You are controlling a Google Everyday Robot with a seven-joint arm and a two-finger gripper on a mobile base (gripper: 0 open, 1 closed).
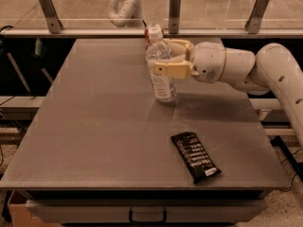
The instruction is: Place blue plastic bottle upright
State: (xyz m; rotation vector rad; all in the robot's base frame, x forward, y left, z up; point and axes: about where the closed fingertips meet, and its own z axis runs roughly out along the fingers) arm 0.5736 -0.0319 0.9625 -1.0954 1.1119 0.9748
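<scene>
The blue plastic bottle (161,74) is clear and ribbed, with a white cap and a pale label. It stands nearly upright on the grey table (94,126), right of the middle toward the back, its base on or just above the surface. My gripper (166,58) reaches in from the right and is shut on the bottle's upper body, one beige finger (173,70) across its front and one behind it.
A black snack bar wrapper (195,156) lies flat near the table's front right. A railing with metal posts (175,11) runs along the far edge. My white arm (255,70) spans the right side above the table.
</scene>
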